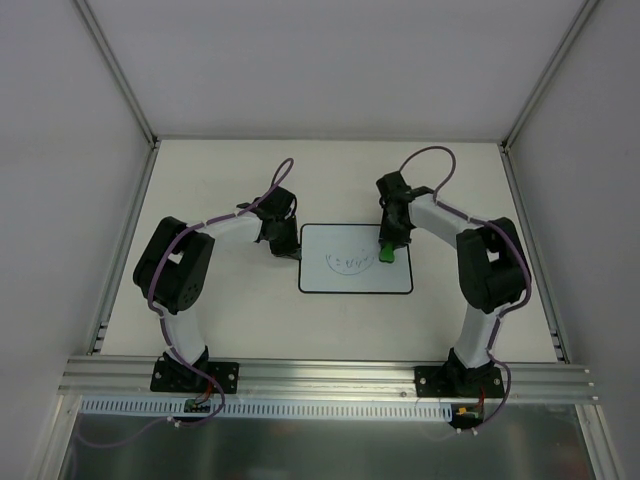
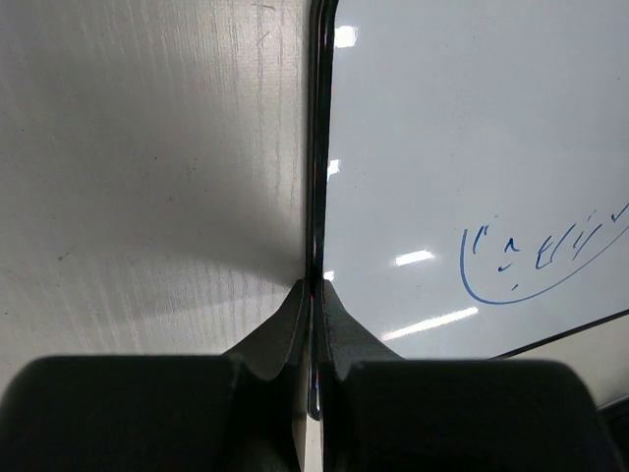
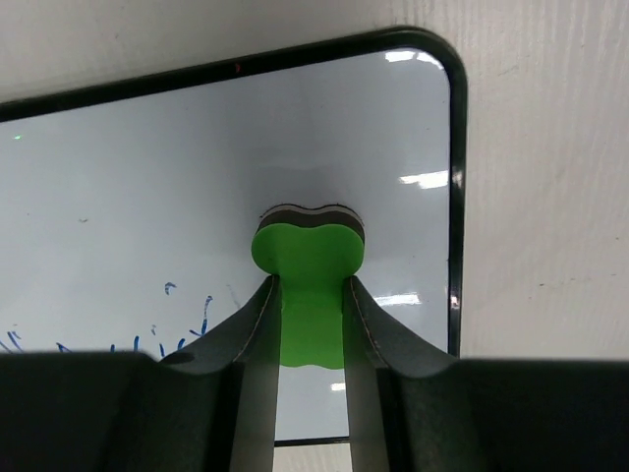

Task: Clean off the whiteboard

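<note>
The whiteboard lies flat in the middle of the table, white with a thin black border. Broken blue scribble marks remain near its middle; they also show in the left wrist view and the right wrist view. My left gripper is shut on the board's left edge. My right gripper is shut on the green eraser, which is pressed felt-side down on the board's right part, near the right border.
The pale tabletop surrounds the board. Aluminium frame rails run along the near edge and both sides. White walls enclose the cell.
</note>
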`<state>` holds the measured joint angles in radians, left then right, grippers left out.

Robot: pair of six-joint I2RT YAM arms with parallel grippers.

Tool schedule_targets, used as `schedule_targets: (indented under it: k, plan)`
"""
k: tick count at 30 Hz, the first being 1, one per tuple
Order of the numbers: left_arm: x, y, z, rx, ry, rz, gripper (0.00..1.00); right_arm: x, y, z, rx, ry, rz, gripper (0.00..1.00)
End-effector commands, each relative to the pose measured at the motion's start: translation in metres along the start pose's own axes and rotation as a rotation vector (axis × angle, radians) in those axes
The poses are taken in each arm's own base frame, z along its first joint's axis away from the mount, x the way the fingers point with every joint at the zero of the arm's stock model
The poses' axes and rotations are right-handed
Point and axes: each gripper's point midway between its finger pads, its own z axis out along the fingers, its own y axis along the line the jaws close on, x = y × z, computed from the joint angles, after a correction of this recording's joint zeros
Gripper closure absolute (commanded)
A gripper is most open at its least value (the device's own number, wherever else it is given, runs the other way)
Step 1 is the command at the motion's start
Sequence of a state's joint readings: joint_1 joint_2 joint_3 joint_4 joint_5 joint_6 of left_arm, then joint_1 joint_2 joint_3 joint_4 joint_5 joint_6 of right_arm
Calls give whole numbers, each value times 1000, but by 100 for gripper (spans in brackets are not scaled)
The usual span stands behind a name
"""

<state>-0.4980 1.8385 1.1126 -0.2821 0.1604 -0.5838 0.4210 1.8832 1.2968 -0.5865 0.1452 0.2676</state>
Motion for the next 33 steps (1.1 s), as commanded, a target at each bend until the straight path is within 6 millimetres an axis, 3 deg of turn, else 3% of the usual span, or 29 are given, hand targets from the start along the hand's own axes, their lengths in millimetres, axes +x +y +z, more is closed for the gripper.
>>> schedule_targets:
  k: [1,4,8,11,13,16,20,24,27,31,33]
  plan:
    - [40,32,6,-121,124,-12,100,49,0,13,18,113,-85,100]
    - [39,31,5,-118,121,-14,100,63,38,12,-28,106,-161,100]
    - [38,27,7,-104,123,-17,100,90,105,13,-142,134,-238,100]
    - [36,26,6,-99,117,-28,100,96,129,21,-160,143,-265,100]
    - [36,26,6,-100,113,-31,100,91,126,26,-136,129,-252,100]
    - [34,25,4,-101,101,-32,100,75,100,32,-80,110,-202,100]
    - [33,24,3,-94,98,-33,100,43,31,37,29,84,-41,100]
    - [35,24,2,-91,102,-31,100,25,-12,30,112,64,30,100]
    - [36,24,1,-90,103,-31,100,10,-11,26,132,45,8,100]
    - [35,24,1,-89,100,-30,100,10,18,31,81,67,-30,100]
    - [35,24,1,-88,101,-30,100,15,41,32,62,78,-89,100]
